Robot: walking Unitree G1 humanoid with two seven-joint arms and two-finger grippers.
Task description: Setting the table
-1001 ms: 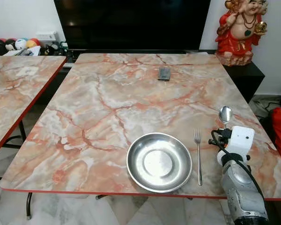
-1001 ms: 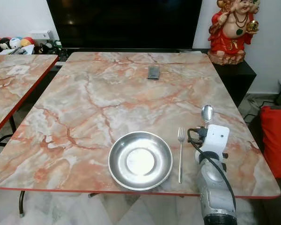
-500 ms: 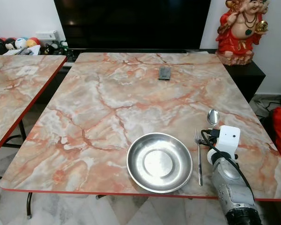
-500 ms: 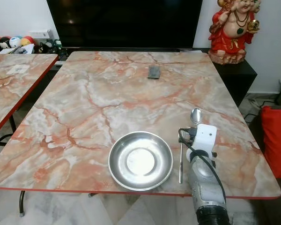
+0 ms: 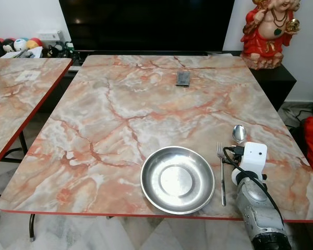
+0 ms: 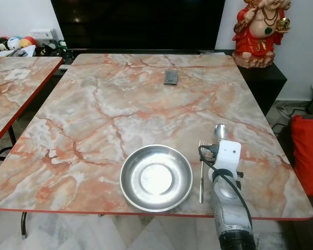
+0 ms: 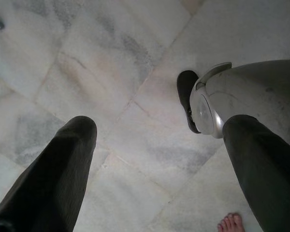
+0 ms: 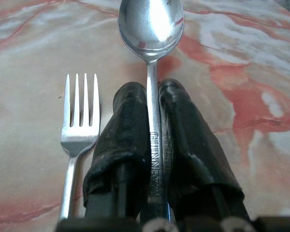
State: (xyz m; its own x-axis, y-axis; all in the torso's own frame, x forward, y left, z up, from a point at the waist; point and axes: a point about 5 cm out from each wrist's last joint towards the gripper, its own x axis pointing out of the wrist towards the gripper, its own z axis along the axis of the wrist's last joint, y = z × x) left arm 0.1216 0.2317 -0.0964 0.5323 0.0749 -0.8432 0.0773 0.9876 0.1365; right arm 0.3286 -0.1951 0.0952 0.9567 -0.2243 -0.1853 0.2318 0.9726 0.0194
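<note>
the left gripper [image 7: 150, 159] hangs idle over the floor, fingers spread wide on nothing. on the tabletop [image 5: 120, 109] the plate [image 5: 177, 179] sits near the front edge with the fork [image 5: 221, 174] just beside it, tines pointing away. the right gripper [image 8: 152, 104] pinches the spoon [image 8: 151, 29] by its handle, parallel to the fork; whether the bowl touches the tabletop is unclear.
</note>
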